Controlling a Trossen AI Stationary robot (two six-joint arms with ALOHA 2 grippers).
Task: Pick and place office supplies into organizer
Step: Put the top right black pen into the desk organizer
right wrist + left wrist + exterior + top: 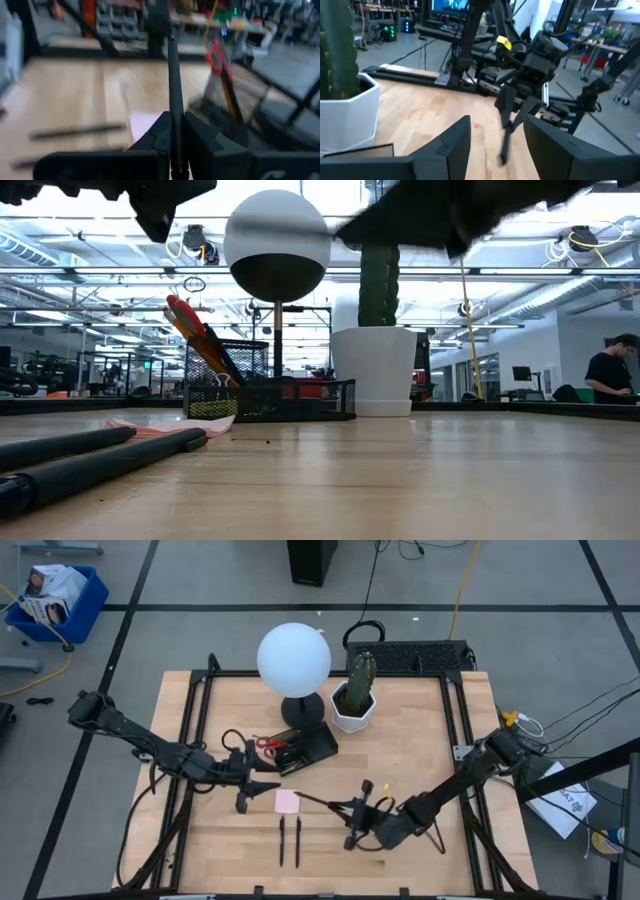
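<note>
My right gripper [350, 808] is shut on a slim black pen [320, 802] near the table's middle front. The pen's free end reaches toward the pink sticky-note pad [287, 801], which lies flat on the table. My left gripper [265, 785] is open and empty, just left of the pad and in front of the black organizer [305, 750]. The organizer holds red-handled scissors [190, 320] and orange pencils [229, 100], standing slanted. Two more black pens [290, 840] lie on the table near the front edge. My right gripper pinches the pen's rear end [174, 131] between its two fingers. The pen runs forward along the fingers toward the table's left. In the left wrist view the pen [506, 137] slants down below the gripper; whether its tip touches the table I cannot tell.
A black round lamp base with a white globe [294, 658] and a white hexagonal cactus pot [353, 710] stand behind the organizer. Black rails [455, 730] run along the table's left and right sides. A person [610, 375] stands in the room beyond.
</note>
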